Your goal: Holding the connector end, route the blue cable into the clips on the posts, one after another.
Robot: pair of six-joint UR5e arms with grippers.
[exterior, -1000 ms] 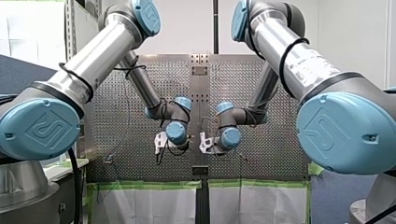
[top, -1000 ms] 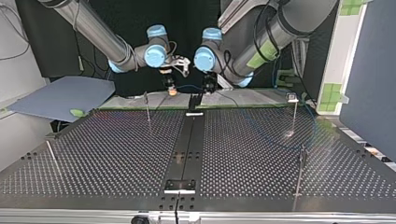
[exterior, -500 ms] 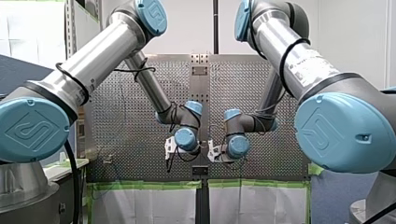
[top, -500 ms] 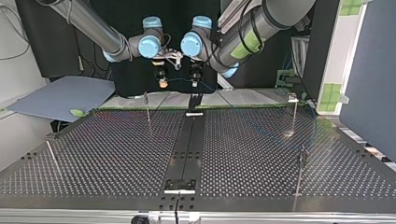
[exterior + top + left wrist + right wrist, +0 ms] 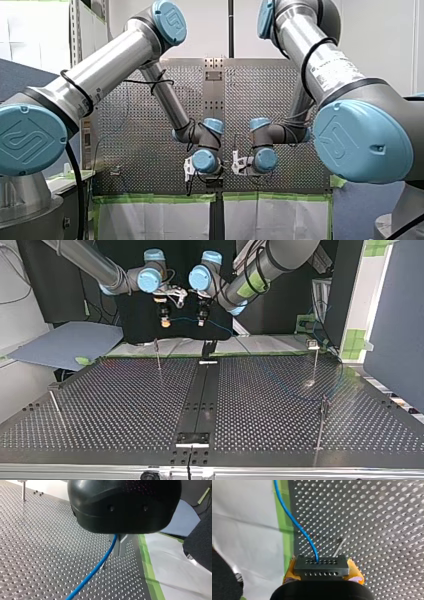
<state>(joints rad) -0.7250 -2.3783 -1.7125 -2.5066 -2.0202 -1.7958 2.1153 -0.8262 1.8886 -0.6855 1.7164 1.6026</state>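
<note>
Looked like routing had started: right gripper (image 5: 322, 568) clamped the connector (image 5: 321, 572), left gripper (image 5: 119, 547) pinched the blue cable (image 5: 95, 570), both above the table (image 5: 125, 405).

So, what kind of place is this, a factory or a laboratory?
Most likely a robotics laboratory test cell, not a factory line. My left arm and my right arm work over a perforated table with thin posts and a blue cable; green tape edges it.

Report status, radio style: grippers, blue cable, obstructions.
My right gripper shut on black perforated connector block. My left gripper shut on thin blue cable, strung between them, aloft. Nothing visibly blocking thin metal posts.
</note>
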